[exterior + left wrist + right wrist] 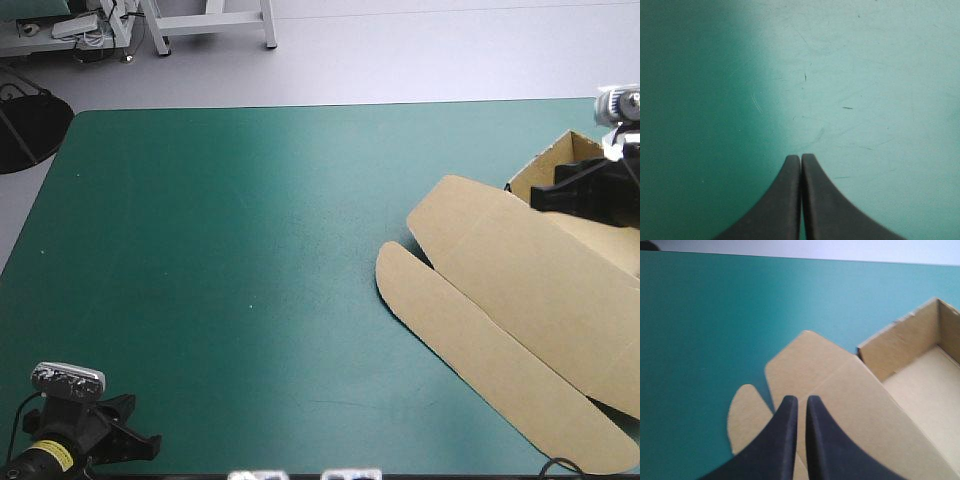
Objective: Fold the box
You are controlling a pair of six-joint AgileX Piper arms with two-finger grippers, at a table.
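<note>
The teal-green cover point(250, 250) lay bare over most of the table. The brown box point(520, 300) sat at its right side, running off the right edge of the high view. It was an open tray point(920, 375) with the lid point(530, 290) lying flat toward the near edge, and a long rounded flap point(480, 370) flat beside the lid.

In the high view the right gripper point(540, 198) hung over the tray and hid most of it, leaving one corner wall visible. The right wrist view showed the tray's raised walls and brown floor ahead of the right gripper point(802, 399), whose fingers stood all but together over the lid, with brown board seen through the gap between them.

The left gripper point(150, 440) was at the near left corner, well apart from the box. In its own view the left gripper point(801, 157) was closed to a point over scuffed cover.
</note>
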